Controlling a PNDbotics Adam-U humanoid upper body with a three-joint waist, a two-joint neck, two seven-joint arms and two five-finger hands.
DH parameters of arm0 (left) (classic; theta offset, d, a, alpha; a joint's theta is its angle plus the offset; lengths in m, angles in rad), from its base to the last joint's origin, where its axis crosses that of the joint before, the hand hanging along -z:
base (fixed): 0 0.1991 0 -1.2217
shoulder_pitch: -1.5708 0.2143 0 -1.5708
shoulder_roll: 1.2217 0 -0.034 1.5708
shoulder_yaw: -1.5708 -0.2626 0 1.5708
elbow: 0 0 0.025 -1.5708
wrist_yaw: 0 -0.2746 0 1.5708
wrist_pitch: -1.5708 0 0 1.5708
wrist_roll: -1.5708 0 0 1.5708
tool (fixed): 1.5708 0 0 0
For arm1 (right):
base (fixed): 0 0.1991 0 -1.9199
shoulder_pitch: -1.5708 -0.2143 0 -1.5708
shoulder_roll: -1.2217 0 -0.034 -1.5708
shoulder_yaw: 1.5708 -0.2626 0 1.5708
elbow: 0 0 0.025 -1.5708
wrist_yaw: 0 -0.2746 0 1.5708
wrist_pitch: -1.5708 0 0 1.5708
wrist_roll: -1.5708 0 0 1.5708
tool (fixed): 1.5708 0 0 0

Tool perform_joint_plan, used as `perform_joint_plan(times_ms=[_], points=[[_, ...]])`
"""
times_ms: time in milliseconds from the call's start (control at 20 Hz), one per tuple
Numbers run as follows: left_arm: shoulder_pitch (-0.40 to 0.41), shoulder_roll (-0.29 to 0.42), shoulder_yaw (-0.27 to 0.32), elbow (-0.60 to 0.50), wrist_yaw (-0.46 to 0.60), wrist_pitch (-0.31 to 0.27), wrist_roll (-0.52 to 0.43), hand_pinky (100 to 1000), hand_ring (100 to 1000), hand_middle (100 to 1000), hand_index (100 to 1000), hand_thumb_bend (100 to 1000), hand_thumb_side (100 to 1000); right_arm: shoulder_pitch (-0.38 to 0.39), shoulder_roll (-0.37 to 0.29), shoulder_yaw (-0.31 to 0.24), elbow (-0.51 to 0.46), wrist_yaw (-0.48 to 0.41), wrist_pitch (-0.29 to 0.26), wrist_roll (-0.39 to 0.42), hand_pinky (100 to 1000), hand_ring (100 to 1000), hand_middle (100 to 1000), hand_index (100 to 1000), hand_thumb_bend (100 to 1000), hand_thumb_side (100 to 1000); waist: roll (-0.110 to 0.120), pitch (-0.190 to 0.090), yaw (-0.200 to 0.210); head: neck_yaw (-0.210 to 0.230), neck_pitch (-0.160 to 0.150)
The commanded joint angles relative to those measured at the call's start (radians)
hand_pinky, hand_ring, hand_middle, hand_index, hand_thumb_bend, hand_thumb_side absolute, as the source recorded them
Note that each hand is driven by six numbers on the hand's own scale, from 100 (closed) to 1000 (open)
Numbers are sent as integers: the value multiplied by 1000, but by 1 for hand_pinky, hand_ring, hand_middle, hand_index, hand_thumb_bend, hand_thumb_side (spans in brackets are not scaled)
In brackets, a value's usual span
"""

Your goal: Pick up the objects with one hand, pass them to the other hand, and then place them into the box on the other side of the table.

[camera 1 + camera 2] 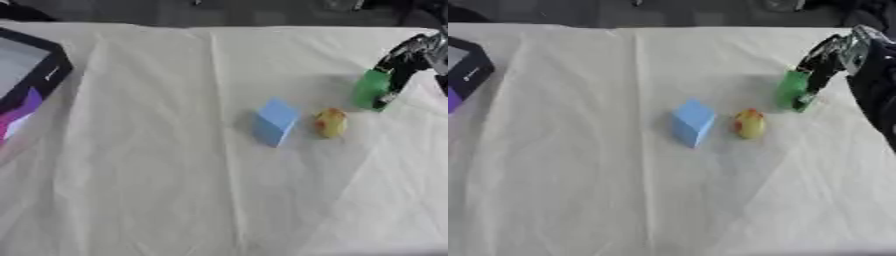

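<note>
White cloth (175, 190) covers the whole table, creased, one long fold running down the middle. Black-rimmed box (45, 75) sits at the left edge, only partly in view; pale inside, and something purple and pink (19, 114) shows at its lower corner, can't tell what it is or whether it lies inside the box or is part of it. None of the three table objects is in the box.

Right hand (826, 59) comes in from the upper right, black fingers (395, 75) pointing down and curled round the green object (371, 88), which stands upright. Fingers sit along its right side and over its top, pinching it. Can't tell if the green object's base is touching the cloth or just off it; a soft shadow lies on the cloth to its left. Silver and black wrist (857, 44) runs up toward the corner, dark forearm behind it at the right edge in the right eye view.

Blue block (276, 121) stands on the cloth near centre, tilted onto an edge or corner-on to the camera, lighter top face. Small yellow toy (331, 122) with reddish marks, looks like a round apple, is just beside the block on its right, not touching. Green object is near the apple, up and to the right, apart from it.

Left hand doesn't show in either view.
</note>
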Motion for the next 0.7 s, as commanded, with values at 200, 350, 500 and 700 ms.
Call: perform_joint_plan(times_ms=[200,350,500,700], points=[[-4,4,3,-15,4,1,-7,971,781,723,679,100,796,-9,-20,-3,1,22,10,-83,826,826,748,754,429,100,19,4,-2,0,-2],[-3,3,3,-14,4,1,-8,971,780,722,677,100,797,-6,-19,-7,1,26,10,-134,806,787,661,670,401,100,19,3,-3,0,-2],[-2,3,3,-14,5,1,-8,972,780,721,675,100,796,-2,-19,-14,6,1,10,-170,774,729,557,556,371,100,20,3,-3,2,-2],[-2,5,4,-15,5,0,-8,972,781,722,674,100,794,11,-29,-14,-36,-51,29,-208,746,694,510,507,290,100,19,-1,-3,8,-2]])
